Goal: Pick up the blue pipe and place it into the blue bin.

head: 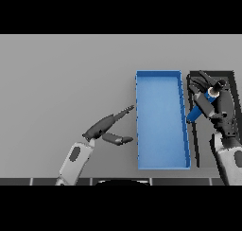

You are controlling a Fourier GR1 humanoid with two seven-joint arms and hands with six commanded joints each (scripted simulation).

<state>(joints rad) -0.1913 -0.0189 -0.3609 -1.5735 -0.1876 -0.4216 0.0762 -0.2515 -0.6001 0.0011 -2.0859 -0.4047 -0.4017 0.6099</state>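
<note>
Blue pipe (200, 107) gripped in right hand (218, 104), beside blue bin (160, 78).

One view, from the robot's head, looking down on the table.

The camera faces steeply down and forward over the grey table (66, 74), from a middle distance. The blue bin (160, 159) lies beyond the fingertips of the left hand (101, 127); the right hand (220, 107) shows just beside the bin's right wall.
</note>
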